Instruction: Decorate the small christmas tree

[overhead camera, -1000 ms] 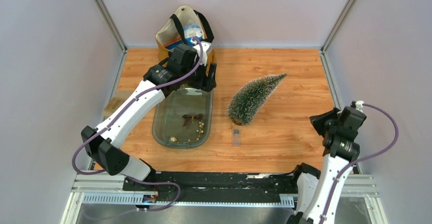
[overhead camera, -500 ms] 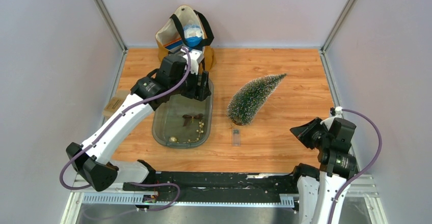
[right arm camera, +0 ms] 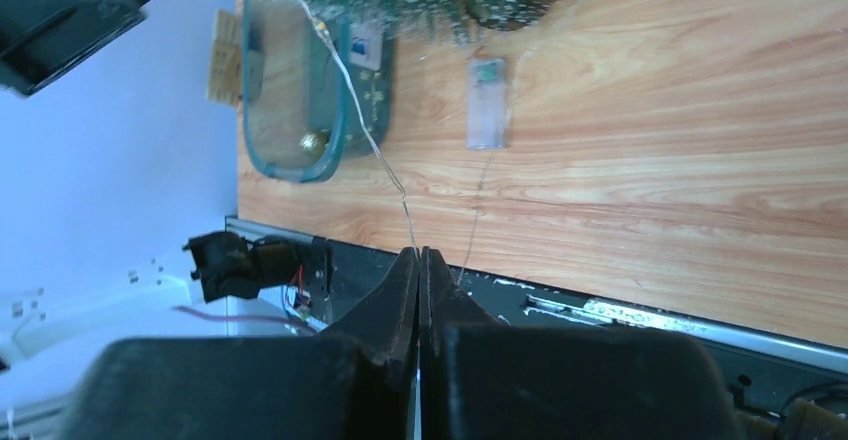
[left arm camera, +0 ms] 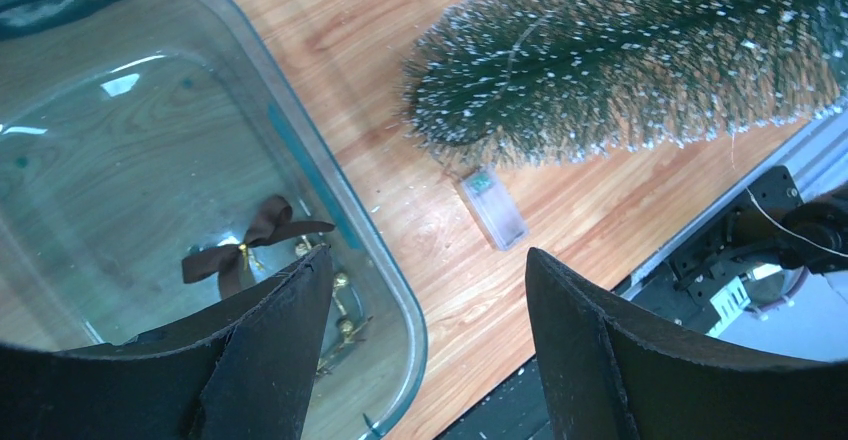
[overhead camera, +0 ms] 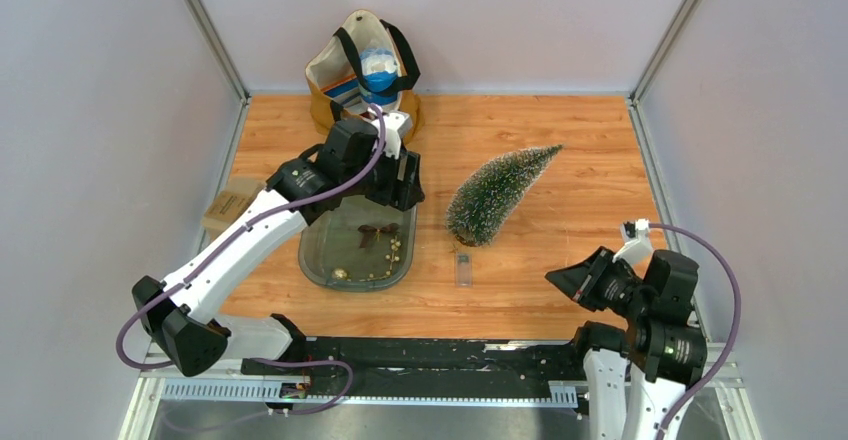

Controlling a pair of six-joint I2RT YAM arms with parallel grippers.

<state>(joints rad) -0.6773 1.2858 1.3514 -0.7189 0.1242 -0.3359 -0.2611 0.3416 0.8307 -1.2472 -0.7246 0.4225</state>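
Your right claw (right arm camera: 420,252) is pressed together, and a thin light wire (right arm camera: 372,145) runs straight into its tips, so it looks pinched there. From the tips the wire runs down to the small christmas tree (overhead camera: 495,195). The tree lies on its side on the table (overhead camera: 560,140), just right of the clear tray (overhead camera: 310,260), with its point toward the far right corner. A clear battery box (overhead camera: 462,267) lies just beside the tree's base, on the near side.

Your left claw (left arm camera: 428,260) stands wide apart with nothing in it. It hovers over the tray's right rim, with a brown bow (left arm camera: 250,245) below it inside the tray.

Watch the wire first. It is very fine, so it may slide out of the closed tips unnoticed. Nothing pins the tree, so a firm pull is likely to drag or roll it and tug the battery box along. The strand could also snag in the bristles and jerk free. If you lower the left claw for the bow this close to the rim, a finger may land on the rim and tip or shove the tray.
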